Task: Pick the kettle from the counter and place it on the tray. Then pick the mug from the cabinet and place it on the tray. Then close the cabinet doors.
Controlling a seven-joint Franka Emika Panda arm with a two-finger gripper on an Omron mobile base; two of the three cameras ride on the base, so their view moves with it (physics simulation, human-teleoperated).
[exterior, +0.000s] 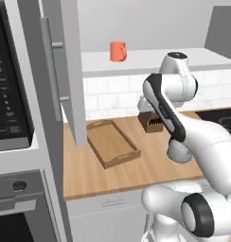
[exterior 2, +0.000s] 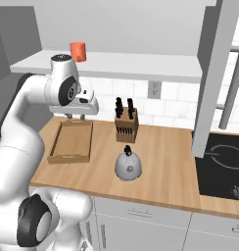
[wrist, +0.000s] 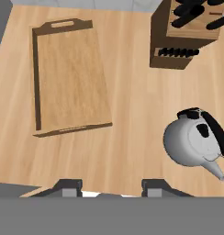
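Hand [wrist: 111,186]: jaws parted, holding nothing, poised above bench [wrist: 132,114]. Kettle [wrist: 194,142]: upright on bench, off to the hand's right. Tray [wrist: 70,75]: ahead-left. Risk: descending off-centre, fingers striking the dome and skidding it away

arm: raised, bent | claw [wrist: 112,187]: pointing down, jaws apart, holding nothing

This was a kitchen: a butcher-block counter [exterior 2: 170,162] carried a knife block [exterior 2: 126,125], flanked by a hob [exterior 2: 222,164] and an oven column [exterior: 13,118].
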